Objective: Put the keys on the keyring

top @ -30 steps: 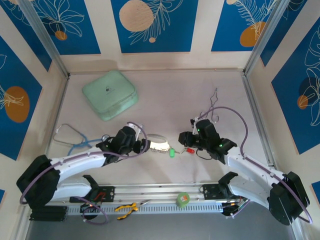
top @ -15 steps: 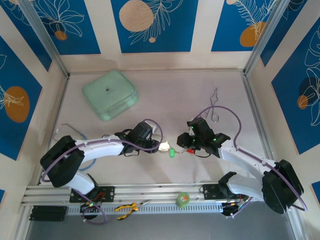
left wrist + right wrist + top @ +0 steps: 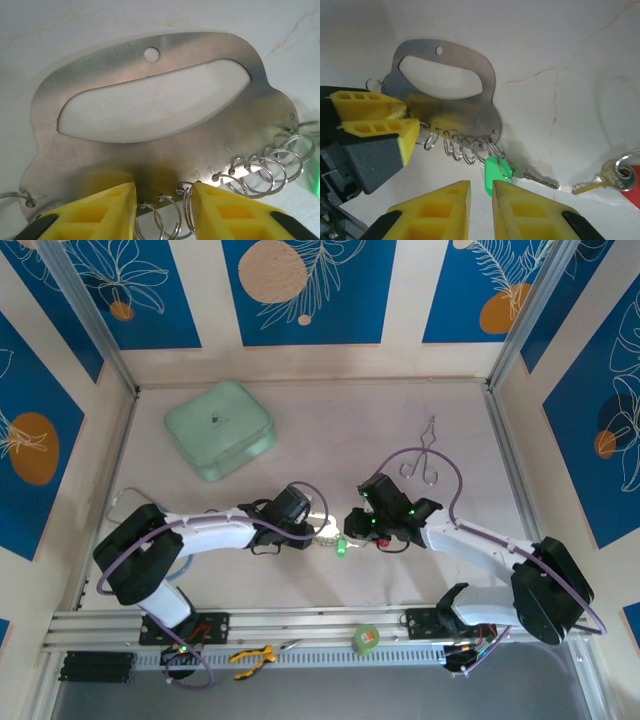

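Right wrist gives me both keys: the green key (image 3: pixel 496 171) sits mid-frame touching the end ring of the keyring (image 3: pixel 487 112), the red key (image 3: pixel 607 180) well apart at the right edge. My right gripper (image 3: pixel 481 184) hangs above and just short of the green head, fingers narrowly parted, empty. Left wrist brings the rings (image 3: pixel 250 170) close: left gripper (image 3: pixel 164 192) straddles them at bottom frame; whether it grips, I cannot tell.
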You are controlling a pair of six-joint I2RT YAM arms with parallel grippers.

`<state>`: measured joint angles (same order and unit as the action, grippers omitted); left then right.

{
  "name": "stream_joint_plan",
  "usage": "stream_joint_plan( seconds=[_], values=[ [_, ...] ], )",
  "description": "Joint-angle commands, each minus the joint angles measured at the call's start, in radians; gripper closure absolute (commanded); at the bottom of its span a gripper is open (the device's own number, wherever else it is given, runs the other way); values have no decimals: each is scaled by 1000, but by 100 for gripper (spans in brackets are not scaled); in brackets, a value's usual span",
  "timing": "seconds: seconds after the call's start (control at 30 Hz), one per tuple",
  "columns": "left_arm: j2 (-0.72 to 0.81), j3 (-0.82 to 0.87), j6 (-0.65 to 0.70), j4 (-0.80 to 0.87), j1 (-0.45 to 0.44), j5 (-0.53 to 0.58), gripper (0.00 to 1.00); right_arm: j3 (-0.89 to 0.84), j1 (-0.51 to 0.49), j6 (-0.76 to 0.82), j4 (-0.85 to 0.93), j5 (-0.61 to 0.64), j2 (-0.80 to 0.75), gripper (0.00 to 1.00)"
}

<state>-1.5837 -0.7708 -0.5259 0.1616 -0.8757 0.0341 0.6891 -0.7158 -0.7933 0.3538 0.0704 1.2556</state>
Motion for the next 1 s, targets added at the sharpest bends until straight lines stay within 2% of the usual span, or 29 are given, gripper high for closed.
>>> stream_joint_plan(
  seconds=[0.0, 0.03, 0.17, 0.33, 0.6, 0.8, 0.97],
  values=[
    [-18, -12, -36, 59, -10, 70, 74, 52, -22, 22, 27, -55, 71, 82],
    [-12, -9, -47, 62, -10, 84, 80, 68, -28, 31, 30, -69, 103, 83],
    [25, 18, -109, 54, -10, 118, 91, 128, -54, 55, 36, -112, 210, 83],
    [65, 71, -188, 15, -12, 109, 97, 187, -67, 75, -18, -170, 305, 80],
    [108, 115, -219, -10, -12, 92, 98, 242, -60, 53, -106, -218, 418, 74],
    [131, 142, -231, -29, -12, 87, 99, 269, -54, 39, -91, -162, 488, 70],
    [157, 162, -233, -22, -12, 98, 99, 274, -63, 79, -12, -76, 472, 67]
  ],
)
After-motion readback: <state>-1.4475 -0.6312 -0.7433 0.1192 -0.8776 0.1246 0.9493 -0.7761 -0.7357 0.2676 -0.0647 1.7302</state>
